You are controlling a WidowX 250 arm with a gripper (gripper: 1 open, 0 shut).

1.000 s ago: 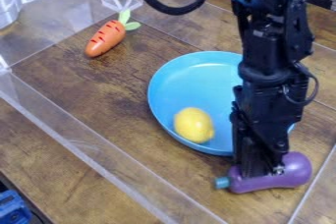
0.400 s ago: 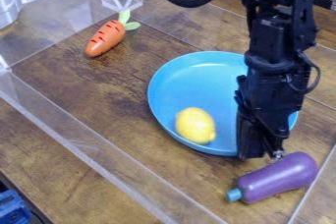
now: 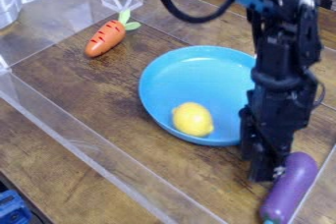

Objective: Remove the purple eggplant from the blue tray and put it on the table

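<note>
The purple eggplant (image 3: 290,190) lies on the dark wood table (image 3: 92,110), just outside the lower right rim of the blue tray (image 3: 197,76), with its stem end pointing toward the front edge. My gripper (image 3: 266,165) hangs straight down right beside the eggplant's upper left side, between it and the tray rim. Its dark fingers look parted and nothing is between them. A yellow lemon (image 3: 194,120) rests inside the tray near its front rim.
An orange carrot (image 3: 105,37) with a green top lies on the table at the far left. Clear plastic walls (image 3: 79,140) fence the table along the left and front sides.
The eggplant, held low by the tray a second ago, was let go and has swung to lie more lengthwise toward the front. The gripper dropped lower beside it, and the tray shifted slightly up-left.
</note>
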